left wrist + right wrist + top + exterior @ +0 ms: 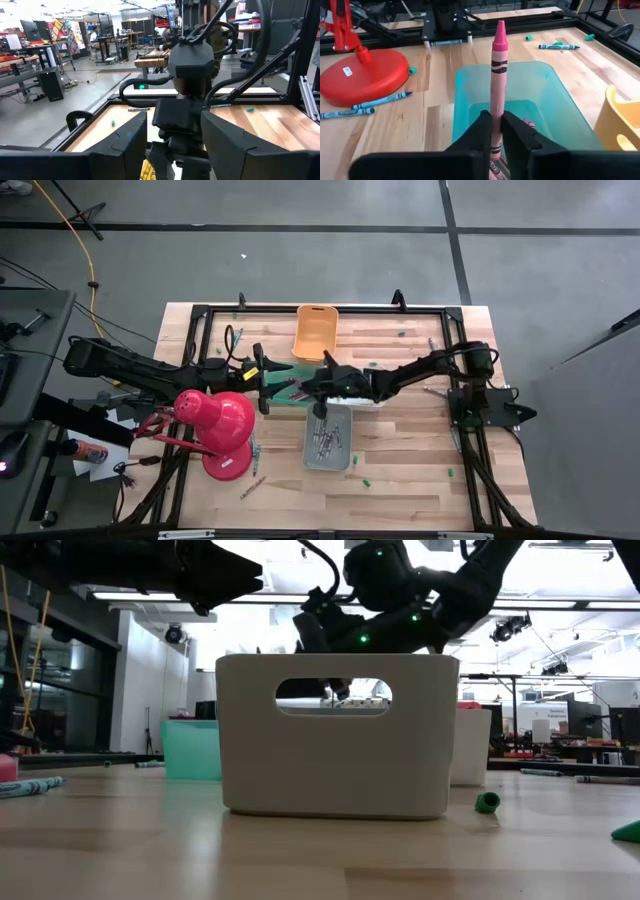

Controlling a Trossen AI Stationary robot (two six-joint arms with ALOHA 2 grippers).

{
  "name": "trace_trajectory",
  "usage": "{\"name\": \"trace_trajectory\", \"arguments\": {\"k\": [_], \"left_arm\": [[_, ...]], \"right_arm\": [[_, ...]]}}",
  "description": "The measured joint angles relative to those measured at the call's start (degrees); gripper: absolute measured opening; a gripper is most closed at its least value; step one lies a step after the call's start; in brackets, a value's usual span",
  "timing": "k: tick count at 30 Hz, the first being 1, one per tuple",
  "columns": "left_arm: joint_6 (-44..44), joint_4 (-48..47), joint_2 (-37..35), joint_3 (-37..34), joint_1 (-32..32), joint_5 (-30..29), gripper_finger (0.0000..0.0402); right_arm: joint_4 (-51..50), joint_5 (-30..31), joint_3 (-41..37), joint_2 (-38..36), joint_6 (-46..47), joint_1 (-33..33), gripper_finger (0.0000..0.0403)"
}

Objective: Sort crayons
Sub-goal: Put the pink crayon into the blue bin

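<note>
Wooden worktop planks carry a black frame, four bins and a red lamp near the left edge. We locate the right gripper near the worktop's centre, above the teal bin. Its two fingers are pressed against a pink crayon, pinching it near the lower end. The crayon stands between the fingers and projects well beyond their tips, pointed end outward, over the teal bin's interior. We see further pink crayons lying on the floor of that bin, just beside the fingers.

We find the left gripper just beside the right one, toward the left edge, with its fingers spread apart and nothing between them.

A grey bin sits toward the near edge from the grippers and holds several crayons. An orange bin sits toward the far edge. Two blue crayons lie on the worktop beside the lamp base. Another crayon lies near the frame, with small green specks close to it.
</note>
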Motion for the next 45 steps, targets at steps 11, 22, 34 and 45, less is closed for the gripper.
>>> {"name": "trace_trajectory", "arguments": {"k": [11,22,34,45], "left_arm": [[-0.13,0.0,0.0,0.0,-0.02,0.02,0.0172],[-2.73,-0.98,0.0,0.0,-0.07,0.04,0.0172],[-2.62,-1.4,0.0,0.02,0.82,0.02,0.0172],[-2.58,-1.53,0.0,0.02,1.19,0.02,0.0172]], "right_arm": [[-2.03,9.33,0.07,-0.81,-6.87,2.12,0.0165],[-10.5,19.89,-10.43,-18.98,-10.51,3.16,0.0173],[30.44,2.63,-38.95,-40.52,-5.2,2.98,0.0174],[27.34,1.4,-37.49,-41.11,-5.21,3.72,0.0174]]}}
